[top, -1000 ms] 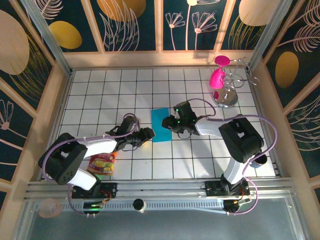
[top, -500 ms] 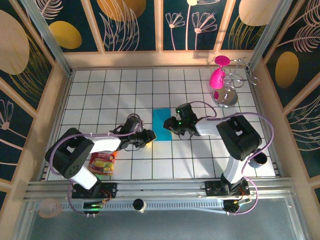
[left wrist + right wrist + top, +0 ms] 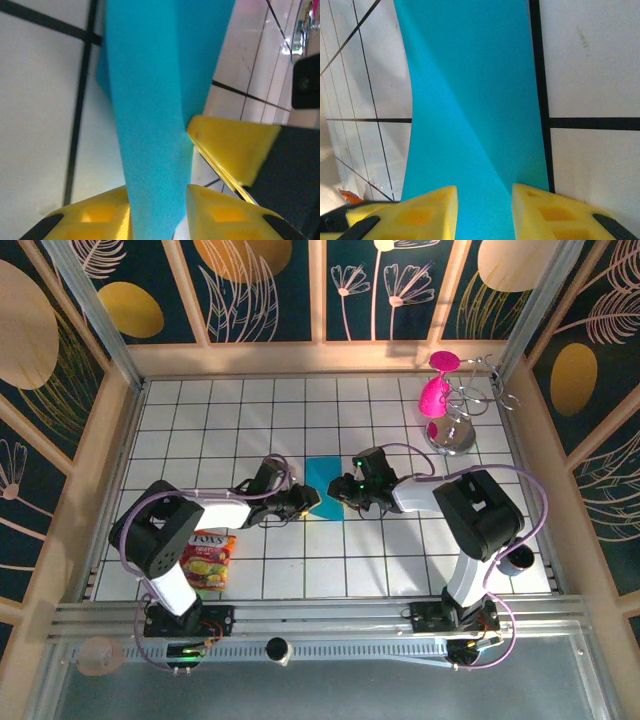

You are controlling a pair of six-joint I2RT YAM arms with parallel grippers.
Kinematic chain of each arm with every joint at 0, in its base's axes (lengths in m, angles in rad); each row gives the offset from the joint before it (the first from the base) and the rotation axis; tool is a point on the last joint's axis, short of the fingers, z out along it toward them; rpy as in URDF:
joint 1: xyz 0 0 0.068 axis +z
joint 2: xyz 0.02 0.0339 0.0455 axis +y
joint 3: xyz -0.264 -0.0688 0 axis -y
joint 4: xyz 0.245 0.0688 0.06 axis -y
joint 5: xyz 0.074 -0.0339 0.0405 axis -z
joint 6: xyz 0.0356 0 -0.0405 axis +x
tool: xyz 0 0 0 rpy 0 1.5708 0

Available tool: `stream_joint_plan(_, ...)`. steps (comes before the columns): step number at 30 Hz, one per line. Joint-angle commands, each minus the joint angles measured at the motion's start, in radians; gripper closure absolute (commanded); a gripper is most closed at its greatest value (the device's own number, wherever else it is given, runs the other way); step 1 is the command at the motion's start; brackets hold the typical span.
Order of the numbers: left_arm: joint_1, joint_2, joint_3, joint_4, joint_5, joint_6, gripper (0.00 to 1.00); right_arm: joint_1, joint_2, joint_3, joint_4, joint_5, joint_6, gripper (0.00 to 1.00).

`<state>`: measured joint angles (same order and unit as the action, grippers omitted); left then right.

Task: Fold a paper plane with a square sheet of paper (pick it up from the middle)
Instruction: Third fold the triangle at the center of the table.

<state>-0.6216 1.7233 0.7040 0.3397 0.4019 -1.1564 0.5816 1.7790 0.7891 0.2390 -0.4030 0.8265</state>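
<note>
White tiled tabletop (image 3: 200, 420): my left end effector (image 3: 308, 498) and right end effector (image 3: 338, 490) straddle the thin turquoise-blue square paper (image 3: 323, 472). I cannot tell if they pinch it. Folding looks barely started.

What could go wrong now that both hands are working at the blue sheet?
1. Collision: the left hand and right hand meet at the near part of the square sheet of paper. In the left wrist view, one of the right hand's fingers sits right beside the left pair.
2. Stray crease or tear: the sheet looks bowed upward there, so opposing pulls could crumple it.
</note>
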Motion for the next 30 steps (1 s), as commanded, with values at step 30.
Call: stream_joint_plan(30,0.065,-0.001,0.070,-0.045,0.040,0.023,0.99,0.027,-0.320,-0.142,0.126,0.192,-0.351,0.34)
